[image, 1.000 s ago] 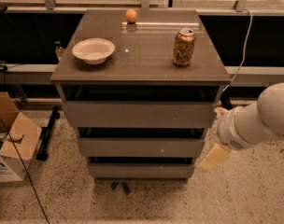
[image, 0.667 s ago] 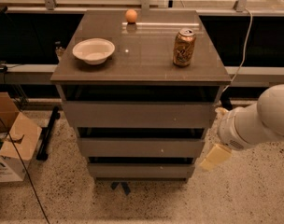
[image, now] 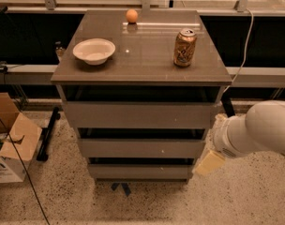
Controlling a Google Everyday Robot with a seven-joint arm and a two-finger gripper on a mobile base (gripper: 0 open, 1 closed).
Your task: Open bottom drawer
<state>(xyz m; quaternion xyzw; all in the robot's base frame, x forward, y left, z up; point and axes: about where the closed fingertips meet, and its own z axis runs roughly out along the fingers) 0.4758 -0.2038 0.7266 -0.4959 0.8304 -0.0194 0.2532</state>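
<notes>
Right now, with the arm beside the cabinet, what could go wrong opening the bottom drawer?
The pincer hangs by the right end of the bottom drawer, whose flat front shows no handle, so it may slip off or snag the middle drawer above. A jolt to the cabinet could topple the can or roll the ball.

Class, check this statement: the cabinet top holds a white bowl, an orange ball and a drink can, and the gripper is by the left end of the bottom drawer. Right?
Not quite. The gripper is by the right end of the bottom drawer, as the camera view shows. The rest stands: white bowl, orange ball and drink can are on the cabinet top.
</notes>
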